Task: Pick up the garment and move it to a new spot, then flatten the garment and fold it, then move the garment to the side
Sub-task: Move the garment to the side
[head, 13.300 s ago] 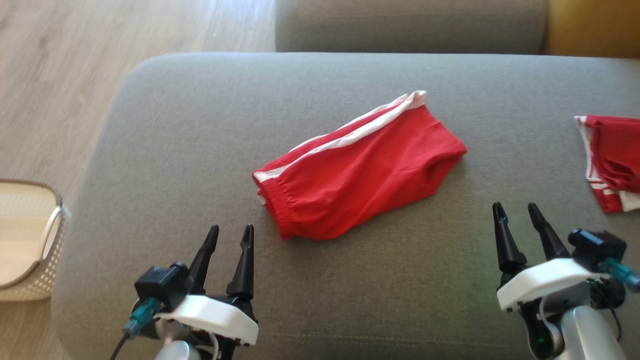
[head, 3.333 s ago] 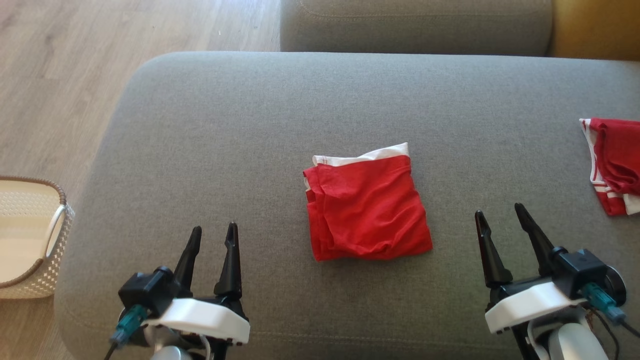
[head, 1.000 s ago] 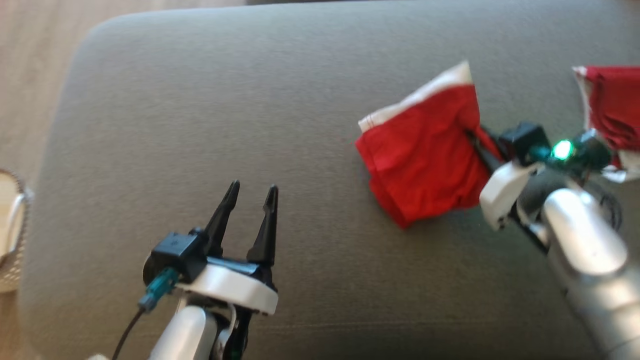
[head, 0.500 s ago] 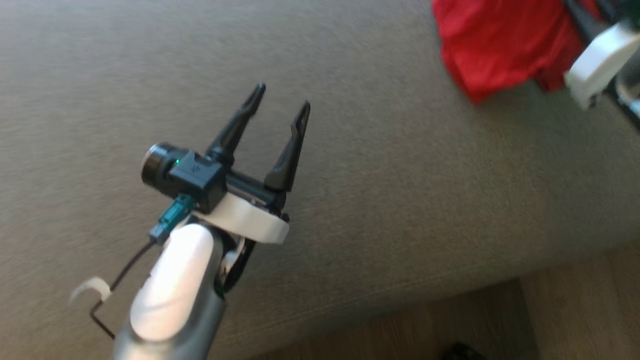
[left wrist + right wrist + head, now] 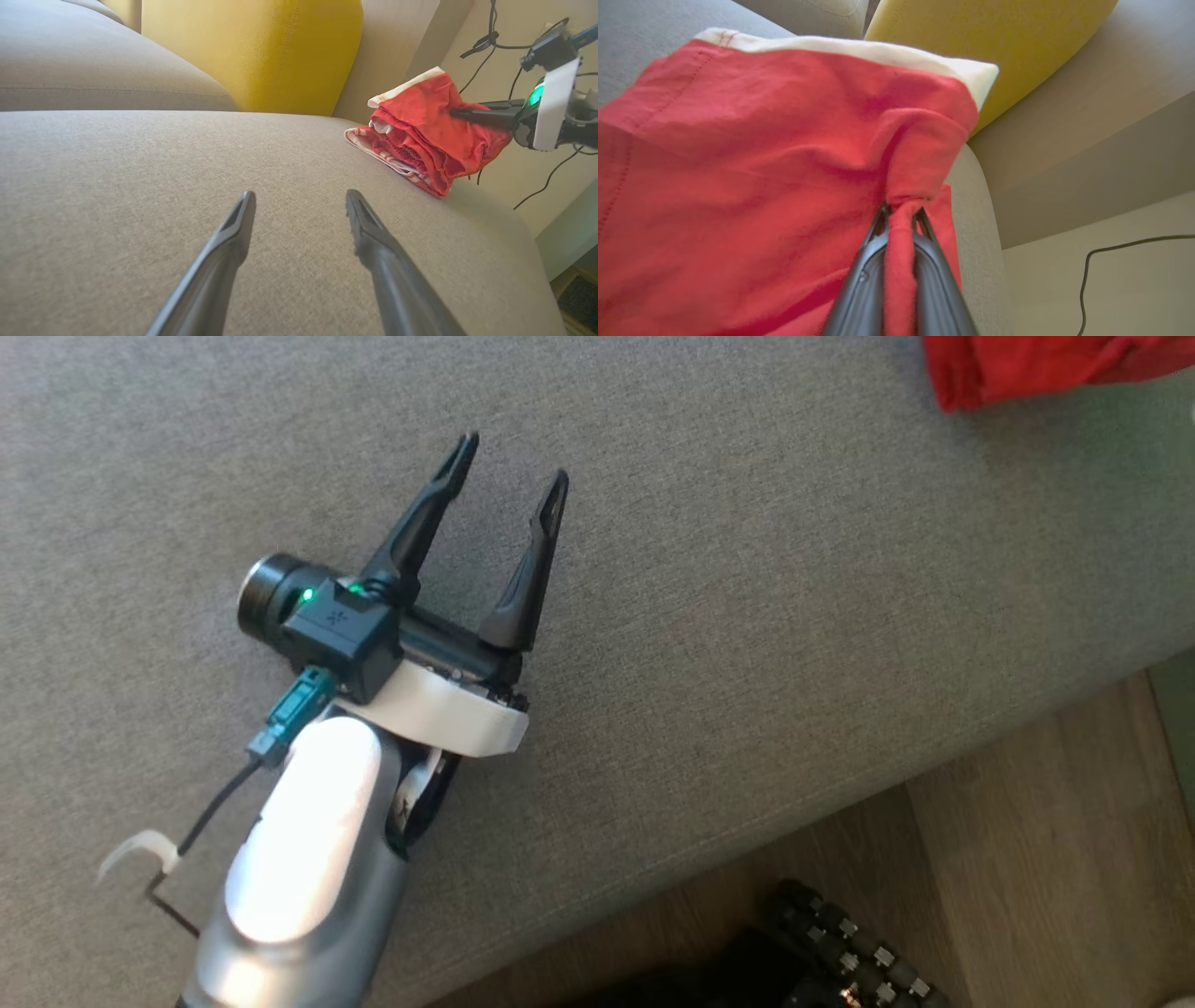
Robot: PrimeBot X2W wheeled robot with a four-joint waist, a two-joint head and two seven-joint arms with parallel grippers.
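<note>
The garment, folded red shorts with a white band, hangs from my right gripper, which is shut on a pinched fold at its edge. In the left wrist view the garment is lifted at the sofa's far right end, with the right gripper reaching in from the right. Its corner shows at the top right of the head view. My left gripper hovers open over bare grey cushion, far from the garment, with nothing between its fingers.
A second red garment with white stripes lies on the cushion right under the held one. A yellow cushion stands behind. The sofa's front edge drops to wooden floor, where my dark wheeled base shows.
The head camera has swung down and left, so the garment has slid to the view's top right corner and the right gripper has left that view. The left gripper stays open.
</note>
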